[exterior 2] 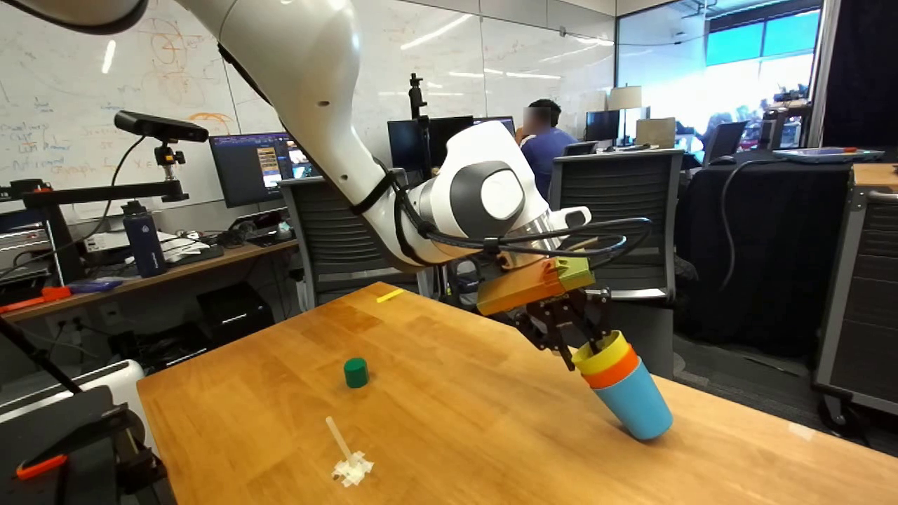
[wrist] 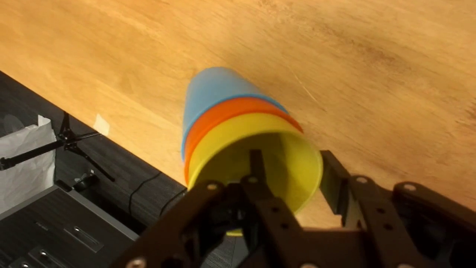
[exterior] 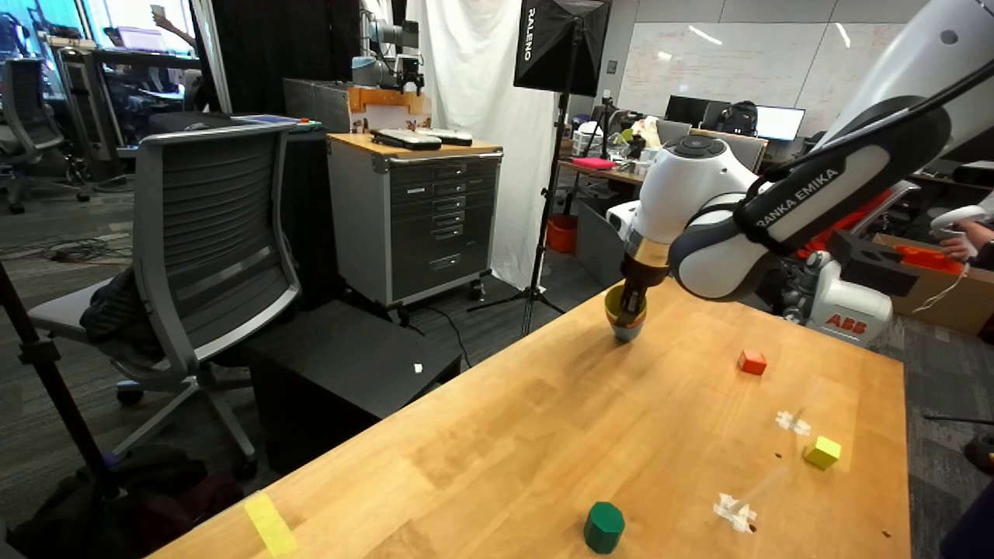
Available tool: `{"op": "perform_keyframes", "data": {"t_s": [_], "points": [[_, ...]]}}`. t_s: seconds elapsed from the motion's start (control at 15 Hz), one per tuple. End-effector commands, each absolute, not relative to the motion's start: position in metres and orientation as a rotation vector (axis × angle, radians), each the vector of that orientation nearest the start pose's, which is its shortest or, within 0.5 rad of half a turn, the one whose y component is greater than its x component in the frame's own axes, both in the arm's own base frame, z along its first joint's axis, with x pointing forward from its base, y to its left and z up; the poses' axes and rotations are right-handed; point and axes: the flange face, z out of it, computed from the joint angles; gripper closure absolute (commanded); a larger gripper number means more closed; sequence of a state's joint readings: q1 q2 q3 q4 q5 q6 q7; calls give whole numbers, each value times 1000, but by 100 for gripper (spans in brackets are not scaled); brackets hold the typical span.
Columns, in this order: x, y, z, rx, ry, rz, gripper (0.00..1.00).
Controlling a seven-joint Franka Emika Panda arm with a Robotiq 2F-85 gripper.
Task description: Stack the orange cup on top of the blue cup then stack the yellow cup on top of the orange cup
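Your gripper (wrist: 292, 156) straddles the wall of the yellow cup (exterior 2: 603, 359): one finger (wrist: 257, 163) reaches down inside the mouth, the opposite finger (wrist: 333, 178) sits just outside the rim. Jaws stand partway apart. In the wrist view you have space between the inner finger and the cup wall, so nothing is pinched; whether the outer finger touches, cannot tell. Yellow cup nests in the orange cup (exterior 2: 614, 373), orange in the blue cup (exterior 2: 635, 400), narrow bands showing of the upper two. Stack leans, mouth toward your gripper, lower end on the wooden table (exterior 2: 456, 421), near its edge.
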State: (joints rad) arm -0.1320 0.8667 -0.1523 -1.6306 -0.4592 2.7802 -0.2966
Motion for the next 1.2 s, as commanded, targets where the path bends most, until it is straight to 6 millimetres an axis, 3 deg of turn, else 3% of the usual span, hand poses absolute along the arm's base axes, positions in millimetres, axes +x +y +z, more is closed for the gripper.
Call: {"op": "perform_keyframes", "data": {"t_s": [0.0,0.13,0.67,1.13], "points": [[689,-164,146,-3386,-862,-339,89],[689,-164,146,-3380,-850,-342,100],[690,-174,158,-3350,-794,-403,99],[674,-190,175,-3329,-768,-513,99]]}}
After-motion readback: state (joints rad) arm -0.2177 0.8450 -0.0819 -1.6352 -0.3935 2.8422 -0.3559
